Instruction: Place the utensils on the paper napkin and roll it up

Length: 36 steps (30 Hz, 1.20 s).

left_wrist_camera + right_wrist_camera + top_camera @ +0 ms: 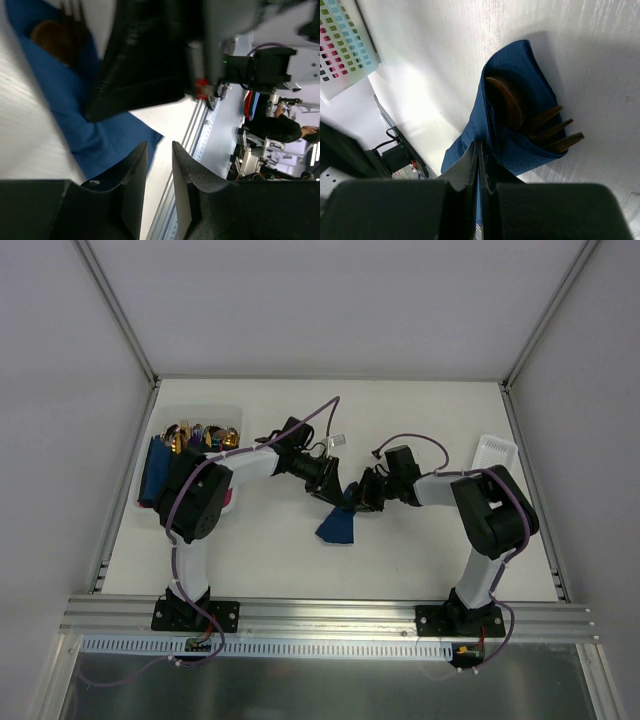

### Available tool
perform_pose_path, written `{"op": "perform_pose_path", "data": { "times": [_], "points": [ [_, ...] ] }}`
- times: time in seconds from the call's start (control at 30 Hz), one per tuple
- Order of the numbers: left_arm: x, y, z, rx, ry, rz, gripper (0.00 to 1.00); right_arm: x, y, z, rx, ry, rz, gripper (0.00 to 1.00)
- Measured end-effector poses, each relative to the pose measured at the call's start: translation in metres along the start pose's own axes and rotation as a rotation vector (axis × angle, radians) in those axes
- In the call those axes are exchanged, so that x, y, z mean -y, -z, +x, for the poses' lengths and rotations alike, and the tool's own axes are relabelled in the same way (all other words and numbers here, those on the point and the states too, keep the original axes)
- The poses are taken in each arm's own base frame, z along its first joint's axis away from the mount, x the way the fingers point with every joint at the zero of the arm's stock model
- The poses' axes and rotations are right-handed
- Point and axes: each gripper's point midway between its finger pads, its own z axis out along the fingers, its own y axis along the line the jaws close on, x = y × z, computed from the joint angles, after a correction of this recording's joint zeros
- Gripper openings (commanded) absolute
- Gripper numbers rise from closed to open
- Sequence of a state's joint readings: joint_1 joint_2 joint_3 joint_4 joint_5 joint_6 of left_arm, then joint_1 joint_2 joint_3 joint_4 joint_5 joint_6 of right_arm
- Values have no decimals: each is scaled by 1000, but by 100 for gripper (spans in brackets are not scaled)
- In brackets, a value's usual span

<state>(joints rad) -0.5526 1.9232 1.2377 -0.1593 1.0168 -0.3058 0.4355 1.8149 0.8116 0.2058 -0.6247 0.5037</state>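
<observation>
Right end effector pinches napkin (utensils inside).

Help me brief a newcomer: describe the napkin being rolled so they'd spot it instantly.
On the white table, look at the middle, where the left gripper and right gripper meet. The paper napkin lies there, navy, folded around the utensils. Unlike the blue stack in the left-hand bin, it lies loose with fork tines poking out.
</observation>
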Motion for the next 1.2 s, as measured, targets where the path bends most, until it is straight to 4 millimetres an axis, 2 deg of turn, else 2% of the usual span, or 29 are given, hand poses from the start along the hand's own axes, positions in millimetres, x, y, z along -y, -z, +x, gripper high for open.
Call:
{"op": "perform_pose_path", "data": {
  "times": [0.17, 0.23, 0.37, 0.47, 0.7, 1.2],
  "points": [
    [-47, -27, 11, -48, 155, -19, 26, 0, 0, 0, -2, 4, -5, 0],
    [-57, -33, 19, -72, 216, -9, 26, 2, 0, -1, -4, 0, -6, 0],
    [-58, -34, 21, -71, 219, 15, 26, 3, 1, -1, -11, -10, -10, 0],
    [-62, -33, 29, -64, 212, 24, 27, 4, 1, 0, -16, -18, -12, 0],
    [-58, -24, 51, -55, 180, 16, 27, 6, 0, 4, -38, -39, -12, 0],
    [-54, -16, 69, -56, 88, 4, 29, 7, 1, 14, -80, -64, -10, 0]
  ]
}}
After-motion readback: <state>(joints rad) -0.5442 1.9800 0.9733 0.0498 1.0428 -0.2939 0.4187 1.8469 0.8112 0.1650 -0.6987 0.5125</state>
